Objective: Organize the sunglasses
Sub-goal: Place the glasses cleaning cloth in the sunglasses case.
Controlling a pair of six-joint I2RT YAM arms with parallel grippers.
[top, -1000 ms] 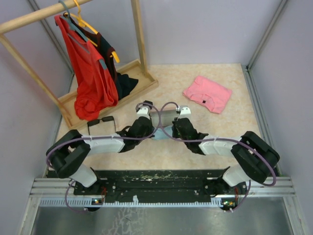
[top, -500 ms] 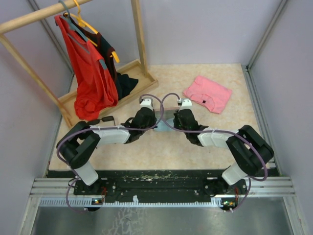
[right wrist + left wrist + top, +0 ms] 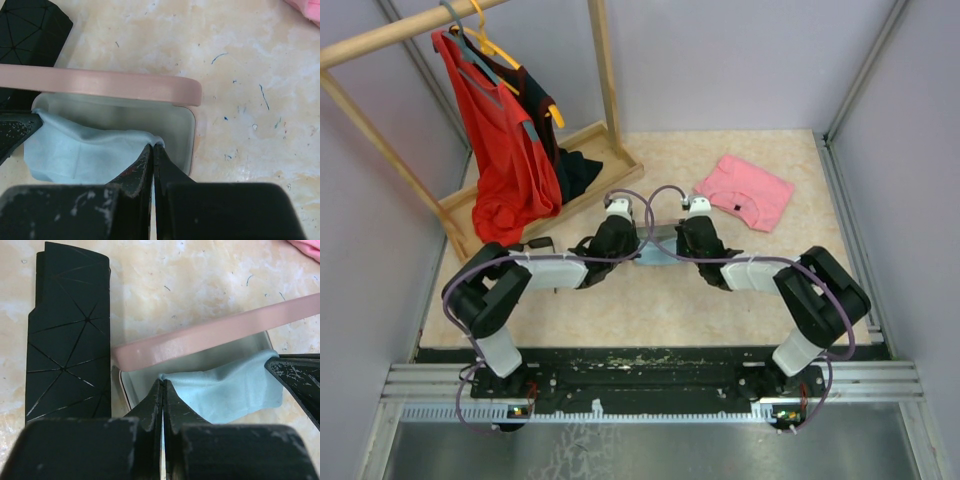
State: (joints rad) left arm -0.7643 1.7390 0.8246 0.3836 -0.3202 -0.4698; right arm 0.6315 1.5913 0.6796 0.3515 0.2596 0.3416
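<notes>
The only sunglasses (image 3: 536, 243) that showed were a dark sliver well left of the pink case (image 3: 210, 332), half hidden behind the left arm. Their long axis could not be told. A black case (image 3: 70, 340) lay just left of the pink case. Over the open pink case, the left gripper (image 3: 163, 386) and right gripper (image 3: 153, 148) each pinched an opposite corner of the blue cloth (image 3: 225, 387). The left arm looked nearer the sunglasses.

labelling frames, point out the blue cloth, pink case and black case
blue cloth (image 3: 225, 390), left wrist view, its middle
pink case (image 3: 210, 334), left wrist view, open lid's edge
black case (image 3: 70, 335), left wrist view, patterned top
</notes>
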